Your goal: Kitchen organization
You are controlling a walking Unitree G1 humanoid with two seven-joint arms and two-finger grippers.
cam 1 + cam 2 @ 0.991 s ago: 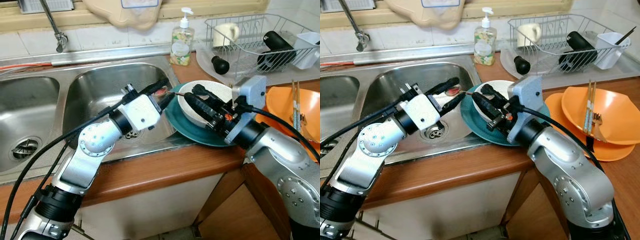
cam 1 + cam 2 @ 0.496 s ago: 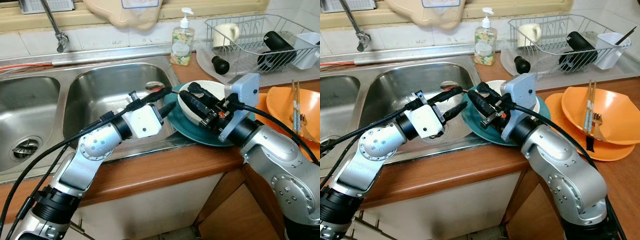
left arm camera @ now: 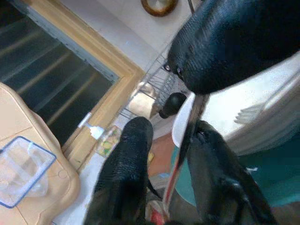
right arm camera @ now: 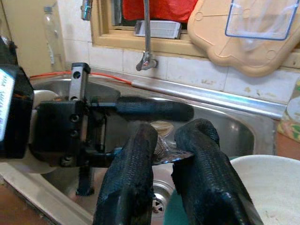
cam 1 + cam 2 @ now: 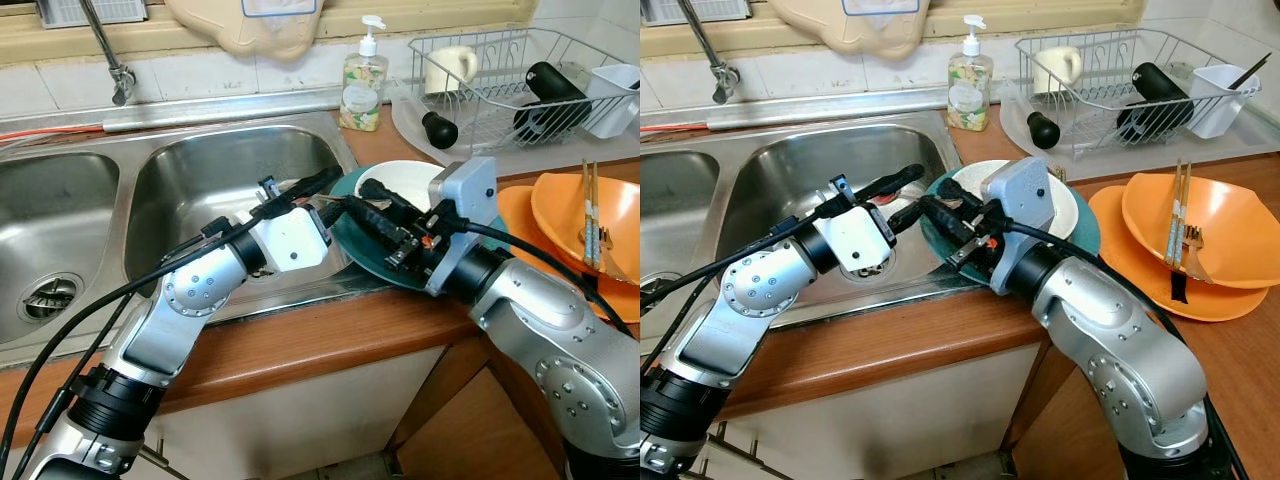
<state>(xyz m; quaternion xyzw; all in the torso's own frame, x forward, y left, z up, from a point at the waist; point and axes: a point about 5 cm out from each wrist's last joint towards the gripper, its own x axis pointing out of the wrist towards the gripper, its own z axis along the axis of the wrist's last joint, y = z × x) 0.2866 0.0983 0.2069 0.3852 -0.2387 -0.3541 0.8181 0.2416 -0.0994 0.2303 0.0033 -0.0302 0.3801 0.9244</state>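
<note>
At the right basin of the steel sink, where its rim meets the wooden desk, we see both arms converge on a single utensil. The left gripper reaches rightward over the basin toward the teal plate. The right gripper reaches leftward across the white bowl that sits on that plate. Between them lies a thin metal spoon — its bowl end points toward the basin drain. In the right wrist view, the right jaws are closed on the spoon's flat metal stem, one finger on each side. In the left wrist view, the spoon's shaft runs between the left fingers, with a visible gap on one side; we cannot tell whether the left jaws press on it.

Elsewhere on the desk — all well apart from the grippers:
- a soap dispenser stands behind the sink's corner;
- a wire dish rack holds a cream mug, a black bottle and a white cup;
- stacked orange bowls carry chopsticks.

A tap rises behind the sink, and a beige cutting board hangs above it.
</note>
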